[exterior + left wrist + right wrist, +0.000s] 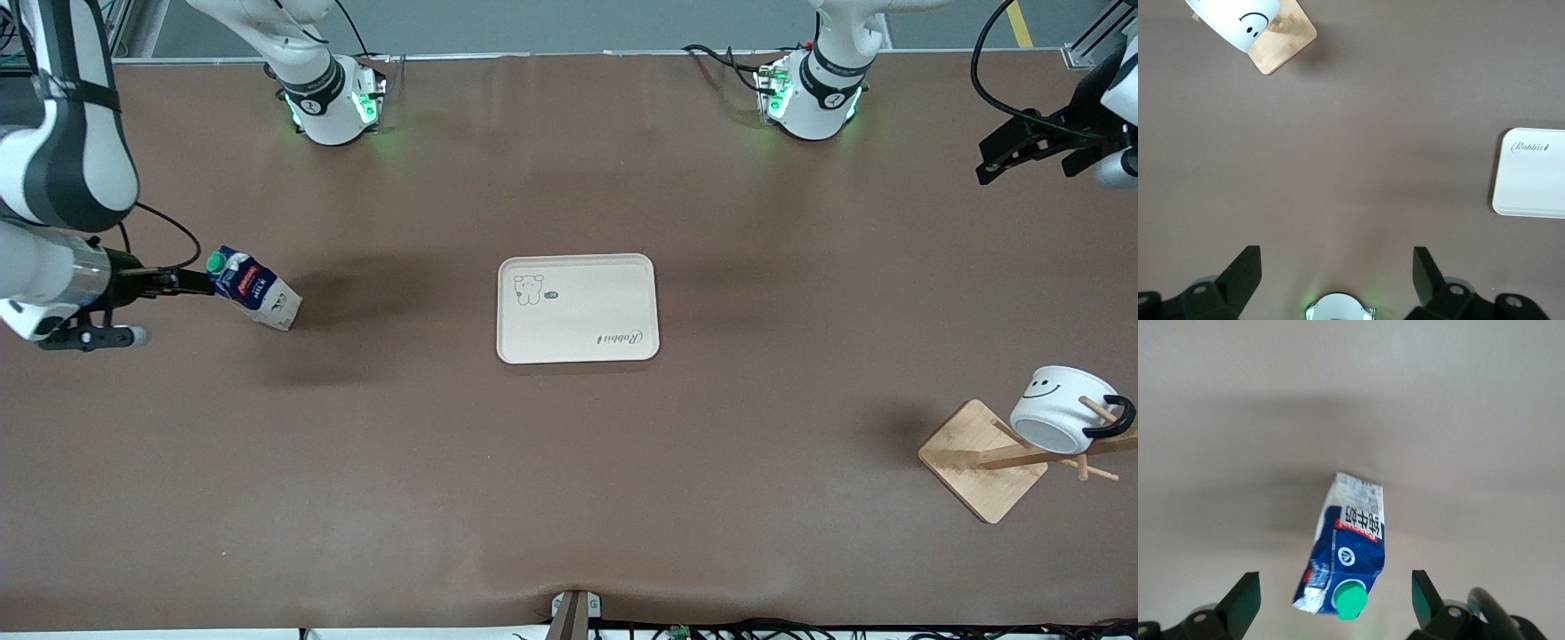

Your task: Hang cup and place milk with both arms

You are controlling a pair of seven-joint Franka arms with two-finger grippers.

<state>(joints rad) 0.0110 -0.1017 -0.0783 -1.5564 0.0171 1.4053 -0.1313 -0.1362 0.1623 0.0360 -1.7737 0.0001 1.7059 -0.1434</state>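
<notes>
milk (254, 290) near table edge — tray (578, 308) central

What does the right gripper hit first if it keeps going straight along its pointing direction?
Likely the milk: the right gripper, jaws open, points at its green cap, apparently just short of touching it.

Cup (1058, 411) hangs on rack (982, 458); milk (255, 289) stands tilted.
</notes>
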